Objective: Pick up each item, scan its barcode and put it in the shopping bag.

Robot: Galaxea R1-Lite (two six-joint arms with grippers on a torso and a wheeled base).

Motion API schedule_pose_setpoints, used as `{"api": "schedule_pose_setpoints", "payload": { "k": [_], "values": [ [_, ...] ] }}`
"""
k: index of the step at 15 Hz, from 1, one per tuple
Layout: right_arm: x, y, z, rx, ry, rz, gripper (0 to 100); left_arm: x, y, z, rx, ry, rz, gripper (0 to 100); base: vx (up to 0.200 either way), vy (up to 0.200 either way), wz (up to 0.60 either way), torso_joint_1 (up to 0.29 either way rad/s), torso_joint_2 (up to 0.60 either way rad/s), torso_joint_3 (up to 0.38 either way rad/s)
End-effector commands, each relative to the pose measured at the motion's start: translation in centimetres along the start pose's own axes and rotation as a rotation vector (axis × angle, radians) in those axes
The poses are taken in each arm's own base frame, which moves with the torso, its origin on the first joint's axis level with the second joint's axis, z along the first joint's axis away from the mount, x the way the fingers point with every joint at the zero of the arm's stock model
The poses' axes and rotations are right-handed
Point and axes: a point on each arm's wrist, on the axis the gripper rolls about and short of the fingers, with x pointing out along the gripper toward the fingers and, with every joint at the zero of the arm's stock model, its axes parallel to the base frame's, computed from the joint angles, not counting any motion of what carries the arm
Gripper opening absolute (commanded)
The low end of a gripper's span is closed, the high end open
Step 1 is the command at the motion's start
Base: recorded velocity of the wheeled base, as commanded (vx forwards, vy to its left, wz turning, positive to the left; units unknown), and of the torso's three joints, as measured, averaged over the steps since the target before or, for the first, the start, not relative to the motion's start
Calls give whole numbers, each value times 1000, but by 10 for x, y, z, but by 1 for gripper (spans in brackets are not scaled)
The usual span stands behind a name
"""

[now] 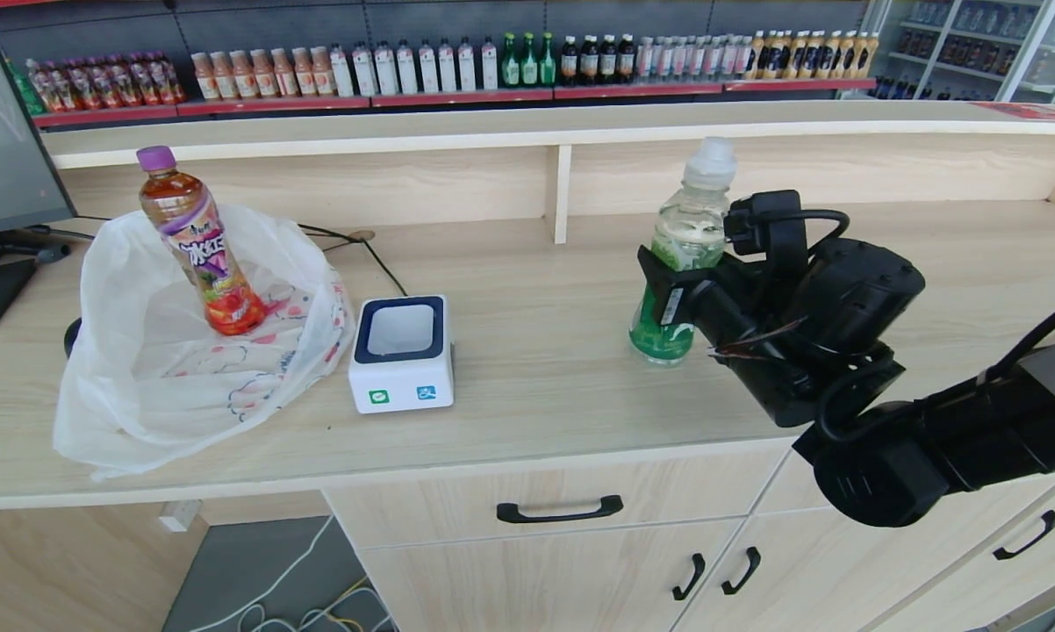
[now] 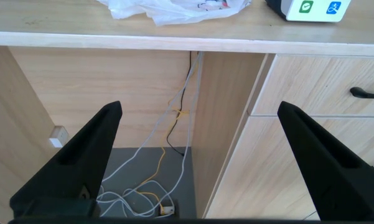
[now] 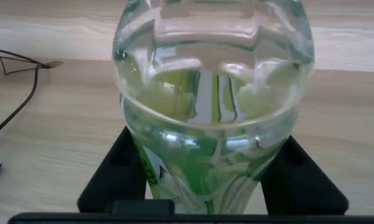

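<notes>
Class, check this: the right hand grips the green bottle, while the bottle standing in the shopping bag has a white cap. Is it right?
No: the head view shows a purple cap on the tea bottle in the shopping bag. The right hand grips the green bottle.

Head camera high, looking down over counter (image 1: pixel 536 369), left wrist camera low under its edge, sharing shopping bag (image 1: pixel 141 377) at nine o'clock and scanner (image 1: pixel 402 355), right wrist camera tight on green bottle (image 1: pixel 681 263) at three o'clock
</notes>
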Motion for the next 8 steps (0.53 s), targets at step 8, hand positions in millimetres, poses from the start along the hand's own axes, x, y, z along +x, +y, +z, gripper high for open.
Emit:
{"api": "schedule_pose_setpoints", "payload": {
  "k": [8],
  "values": [
    [-3, -2, 10, 7, -24, 0, 0, 0, 0, 0, 0, -1, 0, 100, 0, 0, 0, 0, 0, 0]
  ]
}}
